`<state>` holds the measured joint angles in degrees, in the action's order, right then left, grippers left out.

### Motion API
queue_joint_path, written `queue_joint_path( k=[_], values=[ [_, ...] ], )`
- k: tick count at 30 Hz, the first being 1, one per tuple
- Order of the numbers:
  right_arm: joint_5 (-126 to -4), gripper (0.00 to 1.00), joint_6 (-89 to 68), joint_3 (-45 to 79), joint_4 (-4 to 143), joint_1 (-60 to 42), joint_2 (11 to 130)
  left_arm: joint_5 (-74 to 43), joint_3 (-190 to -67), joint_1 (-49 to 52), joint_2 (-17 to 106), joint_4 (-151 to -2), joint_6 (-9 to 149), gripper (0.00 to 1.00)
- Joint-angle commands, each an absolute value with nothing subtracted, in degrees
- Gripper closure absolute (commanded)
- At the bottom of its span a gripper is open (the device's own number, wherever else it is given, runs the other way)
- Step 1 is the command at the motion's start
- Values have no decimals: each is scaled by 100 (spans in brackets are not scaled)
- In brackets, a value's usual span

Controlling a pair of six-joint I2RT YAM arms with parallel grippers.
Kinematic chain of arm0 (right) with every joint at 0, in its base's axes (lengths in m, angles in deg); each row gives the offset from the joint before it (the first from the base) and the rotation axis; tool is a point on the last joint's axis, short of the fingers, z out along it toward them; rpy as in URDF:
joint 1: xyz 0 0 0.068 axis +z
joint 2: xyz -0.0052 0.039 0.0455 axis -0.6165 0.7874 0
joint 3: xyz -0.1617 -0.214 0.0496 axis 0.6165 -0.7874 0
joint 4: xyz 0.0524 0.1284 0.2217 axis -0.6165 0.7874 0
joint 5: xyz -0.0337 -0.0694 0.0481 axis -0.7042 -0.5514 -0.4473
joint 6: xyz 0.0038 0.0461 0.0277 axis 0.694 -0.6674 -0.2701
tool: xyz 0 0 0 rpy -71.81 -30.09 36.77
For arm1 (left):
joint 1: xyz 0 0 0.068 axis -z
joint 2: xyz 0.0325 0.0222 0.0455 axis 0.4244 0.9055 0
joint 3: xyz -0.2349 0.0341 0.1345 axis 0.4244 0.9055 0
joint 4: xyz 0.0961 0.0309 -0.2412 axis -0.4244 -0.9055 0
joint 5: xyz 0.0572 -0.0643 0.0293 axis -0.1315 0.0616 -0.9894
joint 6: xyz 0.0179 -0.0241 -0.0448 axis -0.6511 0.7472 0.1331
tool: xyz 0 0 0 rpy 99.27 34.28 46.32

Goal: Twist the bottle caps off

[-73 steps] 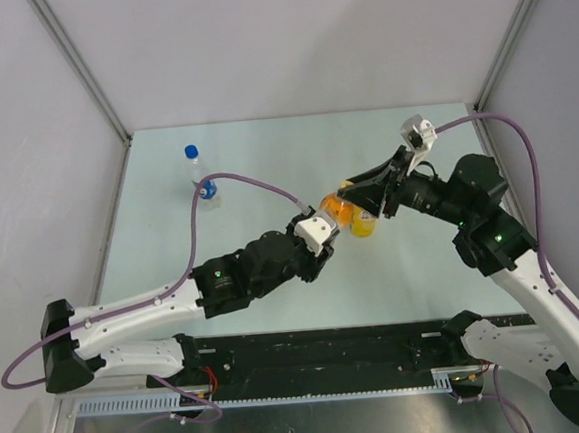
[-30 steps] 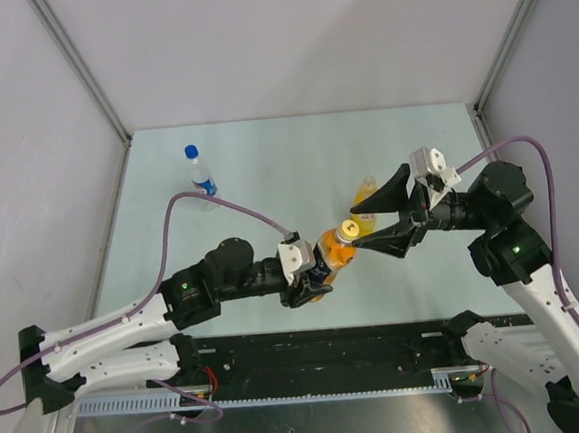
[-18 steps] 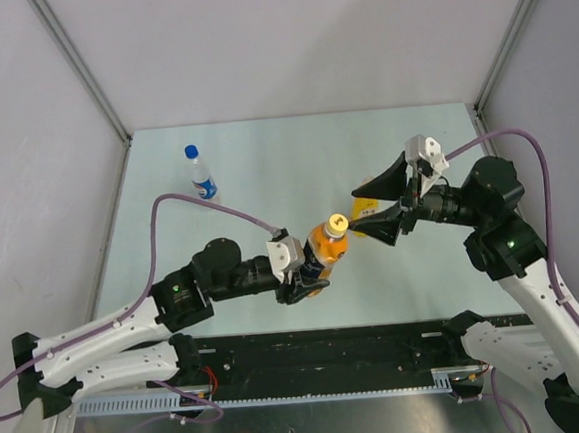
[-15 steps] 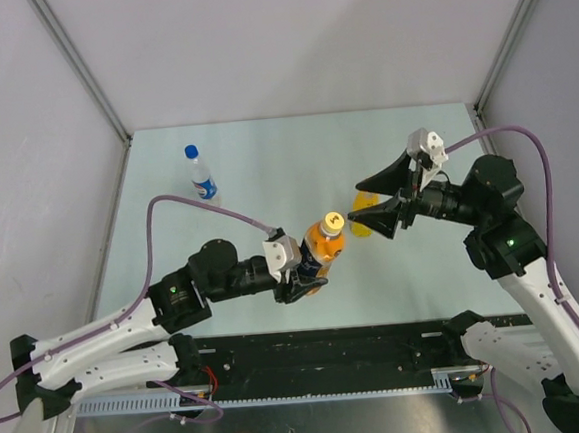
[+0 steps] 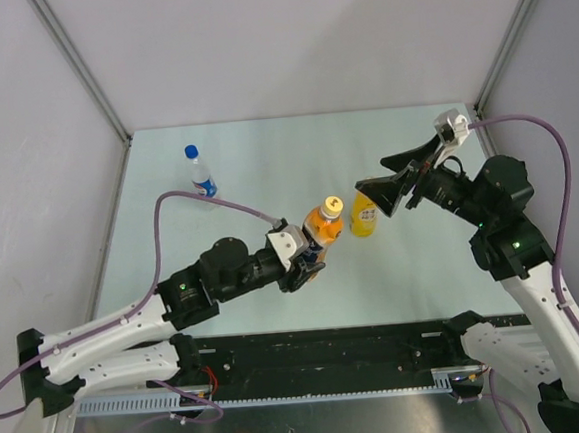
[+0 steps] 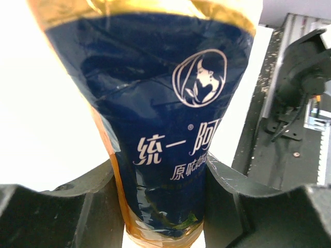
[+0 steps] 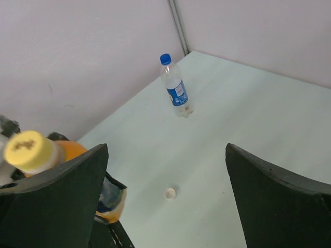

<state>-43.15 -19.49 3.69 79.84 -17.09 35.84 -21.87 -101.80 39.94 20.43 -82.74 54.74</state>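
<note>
Clamping of left gripper (image 5: 308, 259) on dark-labelled orange bottle (image 5: 318, 238), bottle held tilted off table (image 5: 264, 148), yellow cap (image 5: 332, 206) seated on it, right gripper (image 5: 371, 173) spread wide and empty, raised just beside yellow juice bottle (image 5: 364, 218), water bottle (image 5: 199, 175) stood far left with blue cap (image 5: 191, 151) on, white cap (image 7: 170, 193) lying loose on table

Pale green table (image 5: 265, 158), grey walls (image 5: 285, 36), metal posts (image 5: 82, 67).
</note>
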Motion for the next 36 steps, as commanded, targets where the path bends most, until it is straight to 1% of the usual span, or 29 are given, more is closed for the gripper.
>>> queue_joint_path(
  k=[1,4,7,16,20,28,31,36],
  values=[
    [-4681,1,-2597,383,7604,-1725,3577,-2893,-10192,3957,2241,-8048,5442,100],
    [-4711,1,-2776,390,7484,-1641,3672,-3228,-10236,3957,2386,-8080,5444,100],
    [-4989,1,-2842,389,7381,-1405,3710,-3561,-10296,3957,2536,-8151,5467,100],
    [-6389,2,-2614,439,7344,-188,3976,-4803,-10854,3974,3329,-8824,5712,100],
    [-6967,8,-2630,477,7486,150,4121,-5453,-11045,4027,3552,-9047,5815,100],
    [-7533,19,-2970,476,7609,226,4282,-6905,-11403,4425,3997,-9342,5710,100],
    [-7584,28,-3170,480,7599,221,4298,-7175,-11516,4544,4173,-9399,5642,100],
    [-7606,35,-3347,473,7630,212,4347,-7404,-11653,4668,4345,-9498,5619,100]
  ],
)
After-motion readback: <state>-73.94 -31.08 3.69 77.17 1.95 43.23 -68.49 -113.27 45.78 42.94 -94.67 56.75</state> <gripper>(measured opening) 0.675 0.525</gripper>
